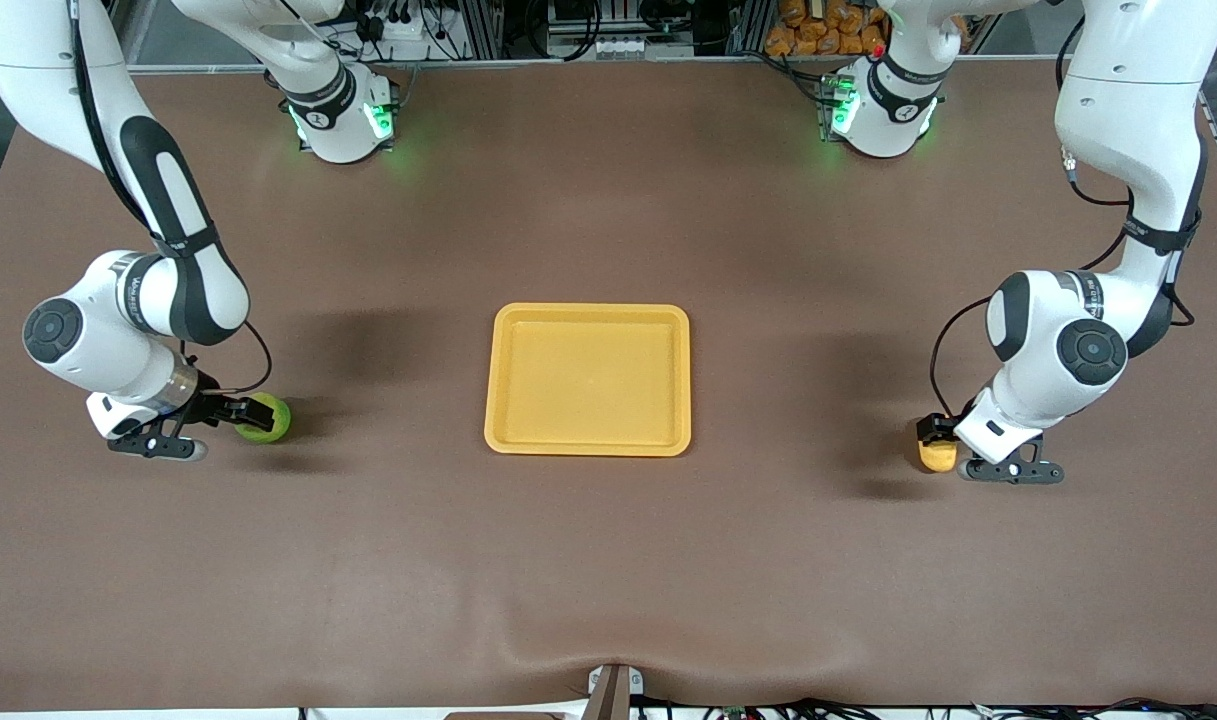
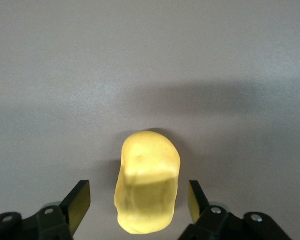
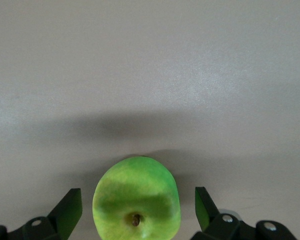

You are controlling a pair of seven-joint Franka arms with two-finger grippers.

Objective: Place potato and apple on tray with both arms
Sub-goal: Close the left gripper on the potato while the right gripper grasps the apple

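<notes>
From the front, the tray (image 1: 587,379) sits mid-table (image 1: 608,560) on brown cloth, with the right gripper (image 1: 230,418) and left gripper (image 1: 943,447) at the two ends. In the left wrist view, the potato (image 2: 147,182) lies between open fingers (image 2: 77,206), a gap each side. In the right wrist view, the apple (image 3: 137,199) sits between open fingers (image 3: 68,211), untouched.

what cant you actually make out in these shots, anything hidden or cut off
- Bumpy yellow-orange potato: in the front view the left gripper and wrist cover part of it.
- Round green apple: cut off by the right wrist view's edge below the stem dimple.
- Flat yellow-orange plastic tray: absent from both wrist views.
</notes>
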